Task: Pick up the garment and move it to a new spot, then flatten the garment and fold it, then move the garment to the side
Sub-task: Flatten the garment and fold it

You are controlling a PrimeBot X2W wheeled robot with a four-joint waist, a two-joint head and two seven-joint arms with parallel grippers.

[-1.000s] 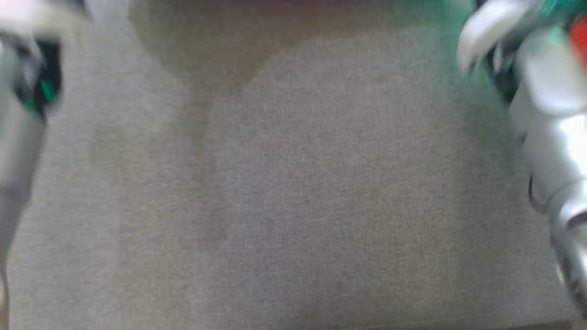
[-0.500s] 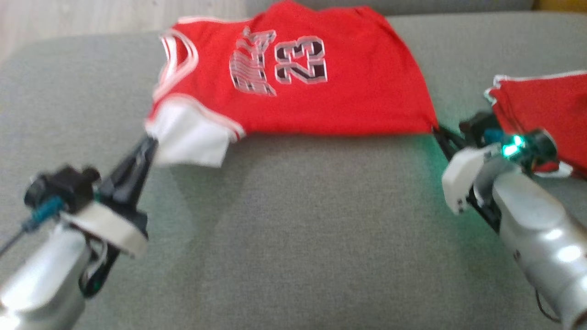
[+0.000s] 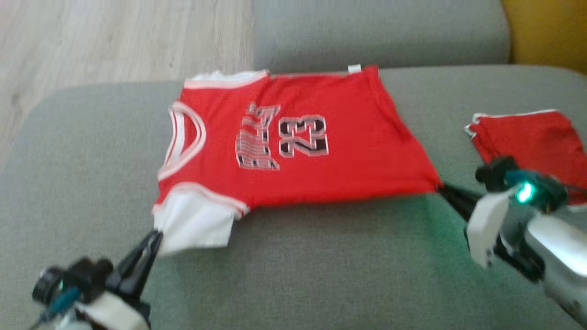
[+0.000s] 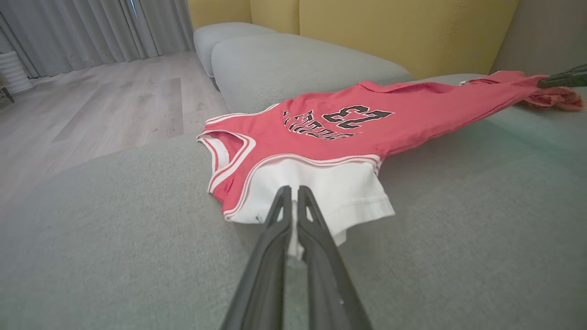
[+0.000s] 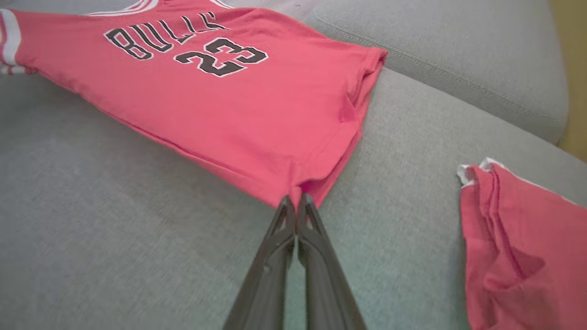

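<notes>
The left pincer [image 3: 156, 236], at the head view's lower left, is pressed together on the white sleeve [image 3: 192, 227] of the red jersey [image 3: 298, 151]. The jersey lies spread on the grey sofa [image 3: 321, 275], ahead of the pincer and to its right. The right pincer [image 3: 440, 188], at the lower right, pinches the jersey's near hem corner, and a second red garment [image 3: 536, 137] lies just beyond its wrist. In the left wrist view, the left pincer [image 4: 291, 190] clamps the sleeve's edge, and the jersey stretches away up and to the right. In the right wrist view, the right pincer [image 5: 296, 199] grips the hem corner with its tips together; the jersey spreads ahead and to the left, and the second garment lies to the right.
</notes>
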